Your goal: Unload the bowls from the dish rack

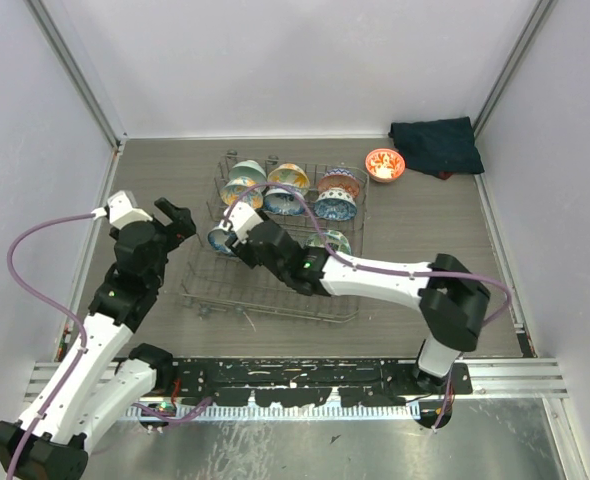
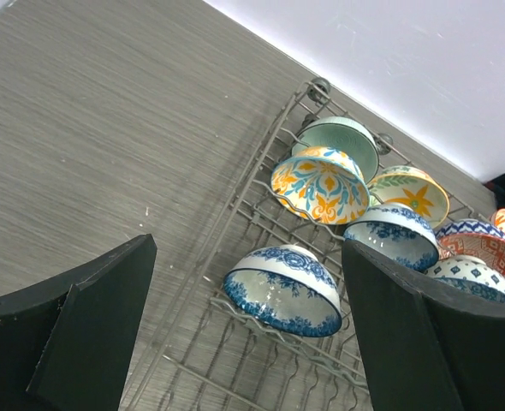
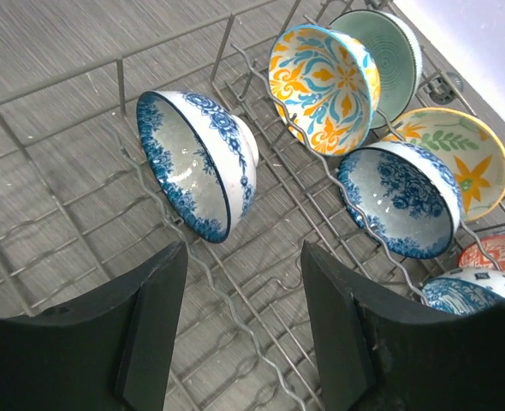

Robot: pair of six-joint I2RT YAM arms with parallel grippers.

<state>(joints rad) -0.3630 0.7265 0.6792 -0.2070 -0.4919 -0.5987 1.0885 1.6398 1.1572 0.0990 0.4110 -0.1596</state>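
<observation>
Grey wood-grain table (image 1: pixel 425 220) carried the dish rack (image 1: pixel 225 285) at centre, with white walls around it. Several bowls stood on edge among the tines. One orange bowl (image 1: pixel 384 164) sat outside the rack, beside a dark cloth (image 1: pixel 435 145).

The right gripper (image 3: pixel 244 257) reached across the rack, its jaws partly apart and holding nothing. It was aimed at the blue-and-white bowl (image 3: pixel 201 163) at the rack's left edge. The left gripper (image 1: pixel 178 220) hovered just beside that same edge with its jaws wide and empty.

Hazards I judged from this position:

1. The bowl leaned on its rim. If one finger met the rim instead of straddling it, the bowl would likely tip or roll along the wires.
2. The glaze looked slick, so a shallow pinch could slip on the lift.
3. The fingertips sat close above the wires. A snag there could drag the whole rack.
4. The orange-and-blue bowl (image 3: pixel 325 81) stood near, and a swung lift could knock the two together.
5. Both grippers were crowding one edge, which risked contact between the arms.
</observation>
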